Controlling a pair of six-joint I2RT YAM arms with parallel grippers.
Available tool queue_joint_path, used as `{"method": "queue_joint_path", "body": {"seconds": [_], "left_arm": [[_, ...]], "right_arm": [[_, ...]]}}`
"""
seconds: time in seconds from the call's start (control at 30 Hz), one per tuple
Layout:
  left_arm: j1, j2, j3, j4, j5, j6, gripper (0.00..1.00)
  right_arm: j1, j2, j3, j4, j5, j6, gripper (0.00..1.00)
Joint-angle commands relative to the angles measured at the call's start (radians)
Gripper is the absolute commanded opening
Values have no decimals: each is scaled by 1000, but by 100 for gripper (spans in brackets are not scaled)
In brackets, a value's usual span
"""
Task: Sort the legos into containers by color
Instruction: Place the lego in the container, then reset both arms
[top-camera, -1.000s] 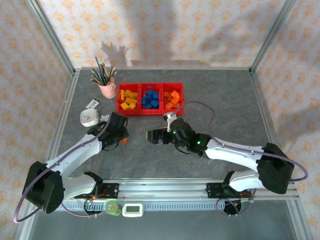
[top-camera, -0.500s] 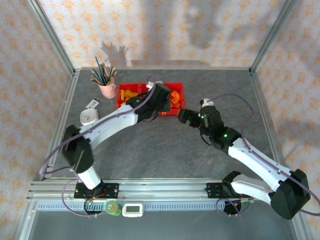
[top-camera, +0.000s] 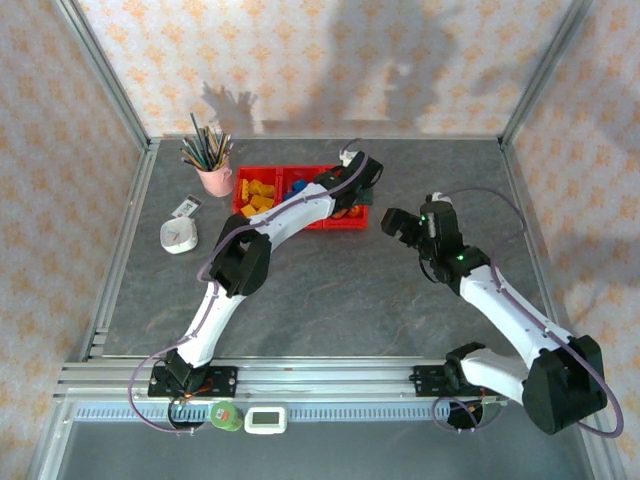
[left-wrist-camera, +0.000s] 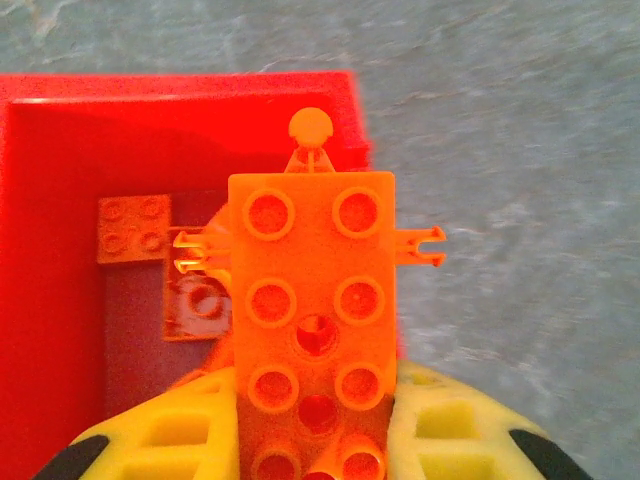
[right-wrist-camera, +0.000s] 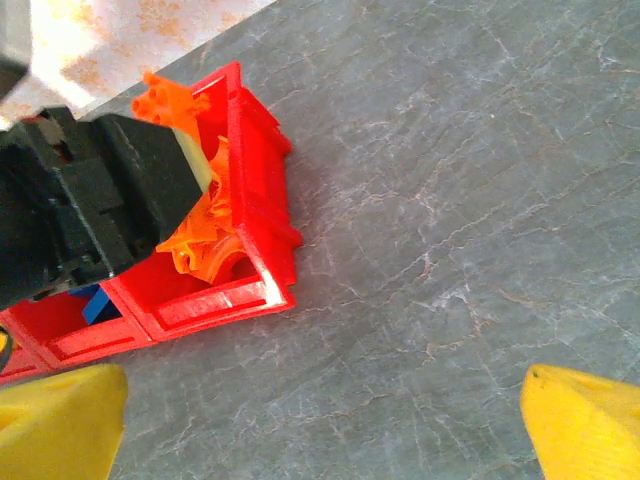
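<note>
The three joined red bins (top-camera: 262, 218) stand at the back of the table. Yellow legos (top-camera: 257, 192) fill the left bin, blue ones (top-camera: 297, 186) the middle bin, and orange ones (top-camera: 347, 210) the right bin. My left gripper (top-camera: 362, 176) hangs over the right bin, shut on an orange studded lego (left-wrist-camera: 312, 300) that sticks out between its yellow fingers (left-wrist-camera: 455, 425). Below it lie more orange legos (left-wrist-camera: 135, 228) inside the red bin (left-wrist-camera: 60, 140). My right gripper (top-camera: 396, 222) is open over bare table to the right of the bins, with the bin corner (right-wrist-camera: 262, 190) and orange legos (right-wrist-camera: 205, 240) in front of it.
A pink cup of pencils (top-camera: 213, 172) stands left of the bins. A white round object (top-camera: 178, 236) and a small card (top-camera: 185, 207) lie at the left. A green roll (top-camera: 226, 415) and a white device (top-camera: 266, 420) sit on the front rail. Metal frame posts border the table.
My left arm has stretched from the near left of the table to above the right bin, carrying the orange lego. My right arm has swung away to the right.
</note>
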Motion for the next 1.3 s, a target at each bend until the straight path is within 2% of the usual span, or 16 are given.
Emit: {"method": "queue_joint_path", "body": {"seconds": [0.0, 0.13, 0.23, 0.37, 0.6, 0.7, 0.83, 0.97, 1.07, 1.13, 1.2, 1.27], "left_arm": [[34, 12, 32, -11, -25, 17, 19], [42, 42, 51, 0, -13, 20, 23], [45, 45, 55, -9, -20, 19, 39], [46, 19, 70, -31, 3, 25, 52], [46, -110, 59, -79, -4, 35, 61], [47, -214, -12, -84, -15, 31, 66], [50, -483, -316, 47, -82, 18, 77], [106, -800, -710, 243, -191, -19, 99], [227, -1012, -976, 363, -235, -33, 99], [323, -1126, -1135, 423, -330, -36, 99], [425, -1219, -1271, 489, -363, 15, 100], [500, -1300, -1458, 668, -440, 133, 99]], "right_arm": [[-9, -1, -20, 16, -16, -21, 100], [-13, 5, -21, 21, -24, -22, 100], [-14, 0, -20, 17, -20, -26, 100], [-14, -16, -12, 15, -5, -30, 100], [-22, -27, 2, 24, 30, -23, 100], [-44, -26, 22, 34, 78, -19, 100], [-102, -27, 26, 72, 154, -1, 100], [-188, -17, -10, 163, 252, 5, 100], [-243, 23, -49, 256, 342, -23, 100], [-269, 64, -87, 348, 389, -70, 100], [-288, 115, -122, 443, 415, -133, 100], [-292, 178, -179, 585, 464, -215, 100]]}}
